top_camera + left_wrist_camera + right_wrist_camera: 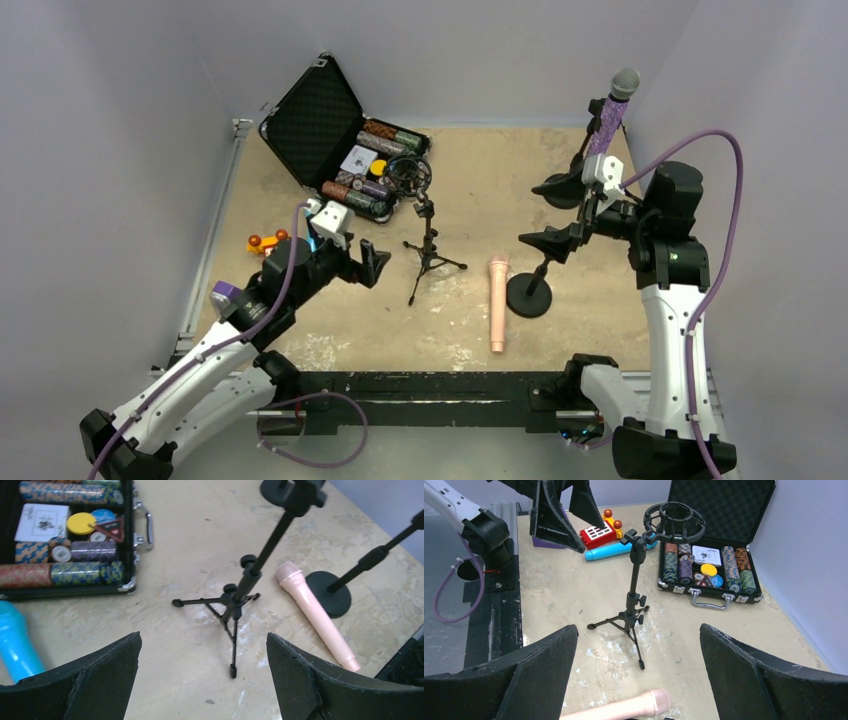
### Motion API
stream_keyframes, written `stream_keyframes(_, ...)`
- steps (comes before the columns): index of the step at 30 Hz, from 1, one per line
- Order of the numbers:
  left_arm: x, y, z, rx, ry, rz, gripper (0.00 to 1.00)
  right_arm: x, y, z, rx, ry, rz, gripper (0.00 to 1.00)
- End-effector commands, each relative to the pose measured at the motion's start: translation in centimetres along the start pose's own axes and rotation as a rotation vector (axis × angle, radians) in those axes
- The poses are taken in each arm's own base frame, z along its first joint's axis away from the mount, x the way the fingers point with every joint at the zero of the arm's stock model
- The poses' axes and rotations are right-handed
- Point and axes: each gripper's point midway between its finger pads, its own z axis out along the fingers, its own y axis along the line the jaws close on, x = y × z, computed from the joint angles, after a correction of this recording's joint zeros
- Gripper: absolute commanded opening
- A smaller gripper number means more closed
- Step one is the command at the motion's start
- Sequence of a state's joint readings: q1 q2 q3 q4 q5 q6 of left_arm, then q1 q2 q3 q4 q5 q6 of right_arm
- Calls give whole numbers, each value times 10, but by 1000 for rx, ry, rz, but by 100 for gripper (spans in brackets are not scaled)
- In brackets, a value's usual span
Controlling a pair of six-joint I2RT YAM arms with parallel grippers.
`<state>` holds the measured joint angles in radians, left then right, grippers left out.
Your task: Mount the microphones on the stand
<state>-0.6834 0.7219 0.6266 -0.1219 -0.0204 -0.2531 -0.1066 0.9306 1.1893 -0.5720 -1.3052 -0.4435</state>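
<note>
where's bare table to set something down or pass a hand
Bare: the far middle of the beige tabletop, between the open black chip case and the glittery purple microphone on its stand; also the near strip in front of the black tripod stand. Crowded: around the pale pink microphone and the round-base stands at right.

No legible text or markings

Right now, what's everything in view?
glittery purple microphone with grey mesh head: 1, purple, upright, far right
pale pink stick microphone: 1, pink, lying on table mid-right
bright blue microphone: 1, blue, lying on left side
black tripod stand with ring mount: 1, black, table centre
black round-base stands: 2, black, right side
open black poker-chip case: 1, black, far left
red-and-orange toy brick: 1, red, near left
left claw, right claw: 2, black, open
</note>
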Motion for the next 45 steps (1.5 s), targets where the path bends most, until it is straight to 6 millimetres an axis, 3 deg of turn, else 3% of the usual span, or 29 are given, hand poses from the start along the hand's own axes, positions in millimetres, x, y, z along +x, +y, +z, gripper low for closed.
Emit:
stream_keyframes(1,2,29,-16,-128,66,-18,99,-9,4,0,-30,-17,-27,95)
stream_keyframes(7,10,74,-13,-281,122,-110,99,-10,4,0,-34,-17,-27,95)
stream_keyframes(12,17,116,5,-402,187,-247,99,-15,6,0,-53,-28,-26,95)
stream_keyframes(18,44,167,36,-566,336,-324,96,-15,9,0,-64,-31,-20,95)
stream_keyframes(25,76,212,41,-749,453,-333,86,-16,11,0,-73,-37,-26,95)
stream_keyframes(36,120,231,28,-941,615,-398,82,-13,12,1,-77,-39,-19,95)
stream_keyframes(45,138,224,26,-956,656,-479,62,-13,13,0,-73,-41,-25,95)
